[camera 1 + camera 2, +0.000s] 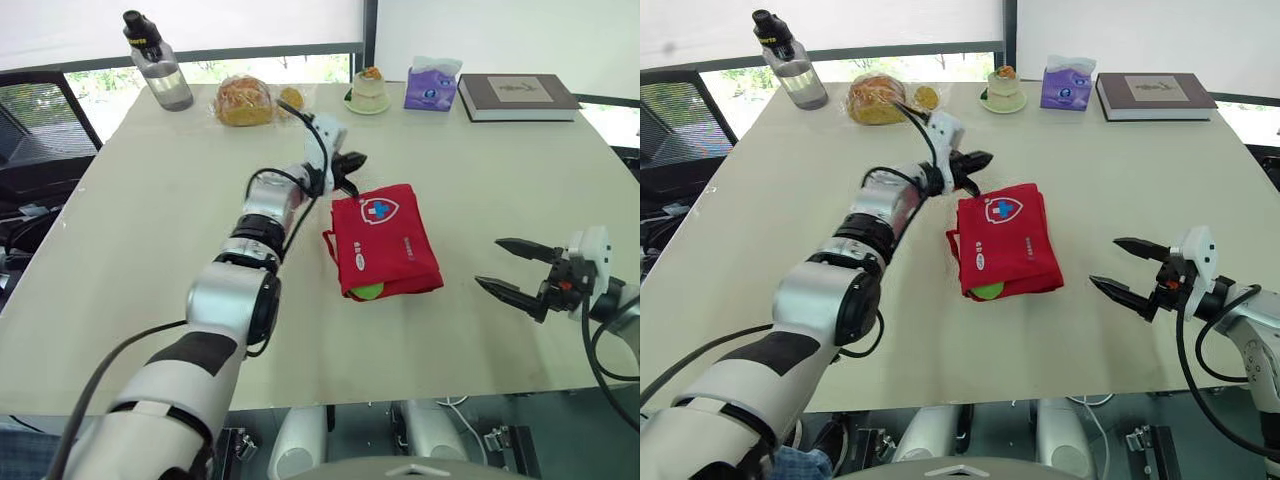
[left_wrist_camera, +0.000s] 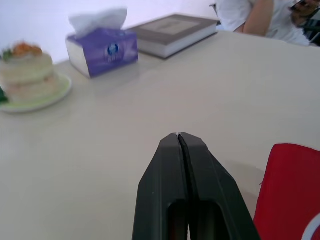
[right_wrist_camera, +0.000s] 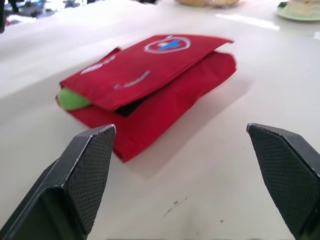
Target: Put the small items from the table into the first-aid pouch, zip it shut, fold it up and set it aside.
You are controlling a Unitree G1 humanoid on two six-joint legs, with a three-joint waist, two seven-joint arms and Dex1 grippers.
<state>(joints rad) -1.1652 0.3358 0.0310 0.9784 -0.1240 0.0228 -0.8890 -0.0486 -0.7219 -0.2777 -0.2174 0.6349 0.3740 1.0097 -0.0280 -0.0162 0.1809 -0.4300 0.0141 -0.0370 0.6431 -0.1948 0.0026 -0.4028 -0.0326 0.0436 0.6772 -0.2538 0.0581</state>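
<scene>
setting-aside step, by the look of it | pouch [image 1: 383,240] lies folded mid counter [image 1: 150,200], green item [image 1: 368,291] peeking at its near edge | left hand [image 2: 179,136] fingers together, empty, just beside pouch's far corner | right hand [image 1: 488,262] fingers apart, empty, off to pouch's right | next: probably grip the fold firmly so it stays shut, then move it aside
</scene>
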